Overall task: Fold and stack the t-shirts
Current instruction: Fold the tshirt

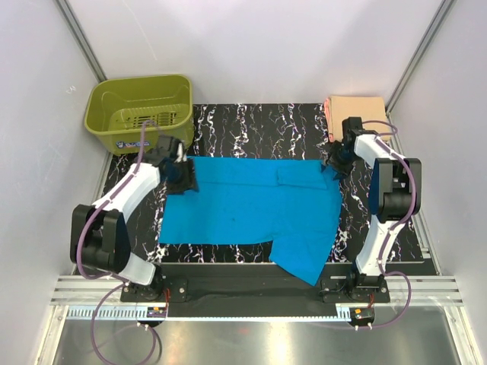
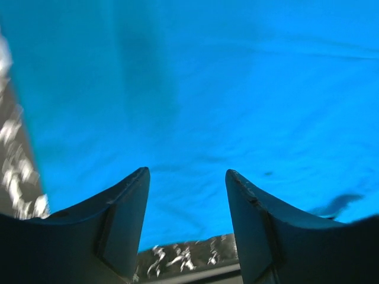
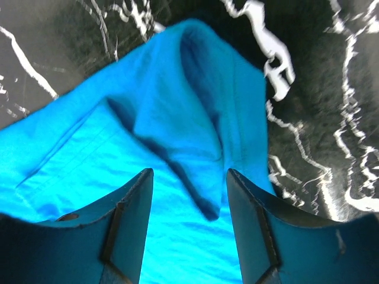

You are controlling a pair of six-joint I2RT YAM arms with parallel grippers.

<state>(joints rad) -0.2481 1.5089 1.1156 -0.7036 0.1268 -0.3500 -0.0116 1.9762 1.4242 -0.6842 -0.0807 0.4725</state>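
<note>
Blue t-shirt (image 1: 251,209) lies spread across the middle of the desk (image 1: 251,122), with one sleeve (image 1: 304,262) trailing toward 5 o'clock and, as far as we can judge, reaching the near edge. Peach t-shirt (image 1: 356,106) sits folded at 1 o'clock, apart from the blue.

Left fingers (image 1: 183,176) stand parted over the cloth's 10 o'clock corner and hold nothing; the cloth beneath them is flat. Right fingers (image 1: 338,161) stand parted at the 2 o'clock corner, also empty, above a rumpled hump of cloth.

Risks noted:
- On flat cloth the left fingers may close without gathering any fabric and slip off.
- The hump on the right may be several layers. Pinching only some of them would leave a crooked fold.
- If one corner is taken and the other missed, the shirt would skew.
- The trailing sleeve could drag and bunch under any fold.
- The right arm works near the peach t-shirt and could disturb it.
</note>
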